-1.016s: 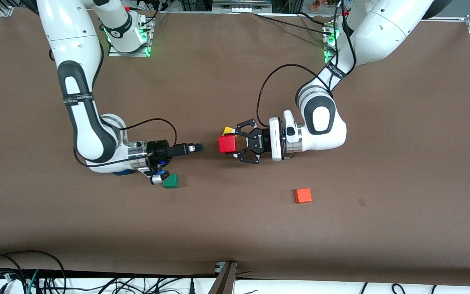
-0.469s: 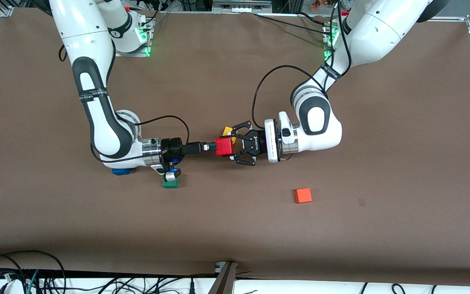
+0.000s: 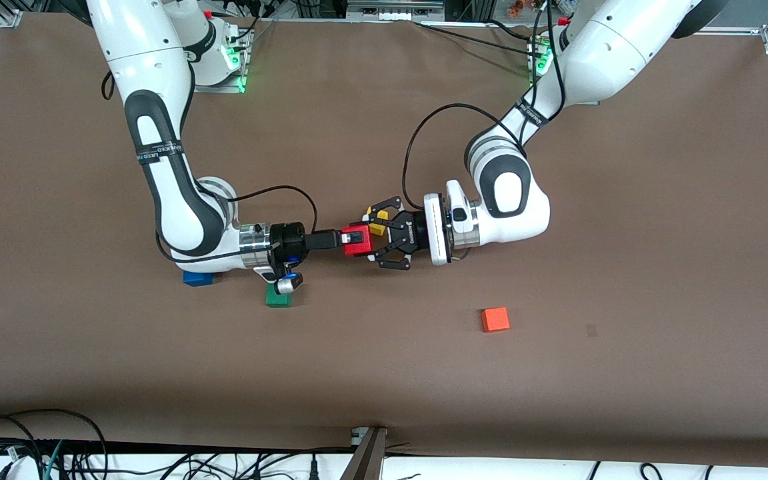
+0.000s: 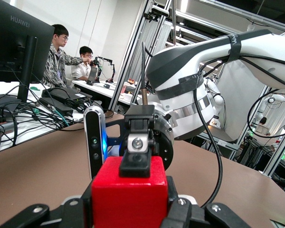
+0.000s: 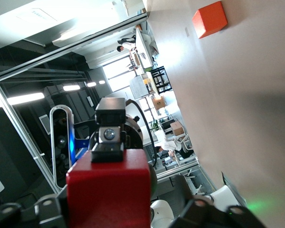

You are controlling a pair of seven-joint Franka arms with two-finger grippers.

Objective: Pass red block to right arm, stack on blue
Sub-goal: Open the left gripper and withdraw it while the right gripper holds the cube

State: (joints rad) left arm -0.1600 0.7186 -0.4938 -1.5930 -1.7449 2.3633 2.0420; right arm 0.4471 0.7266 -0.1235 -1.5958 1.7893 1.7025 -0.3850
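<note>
The red block (image 3: 356,240) is held above the middle of the desk (image 3: 624,373), clamped by the left gripper (image 3: 373,241). Around it the right gripper (image 3: 342,239) fingers are placed; they are not yet closed. Being judged light, rigid and matte, it should be pinched on flat faces.

The word "HUAWEI" stands in pale letters on the upper back edge of a black monitor (image 4: 16,42) seen in the left wrist view. In the front view a black band (image 3: 157,152) around the right arm's forearm and another band (image 3: 532,111) on the left arm's forearm carry white lettering too small to make out. White print on the black body of the left hand (image 3: 376,241) is likewise unreadable.
</note>
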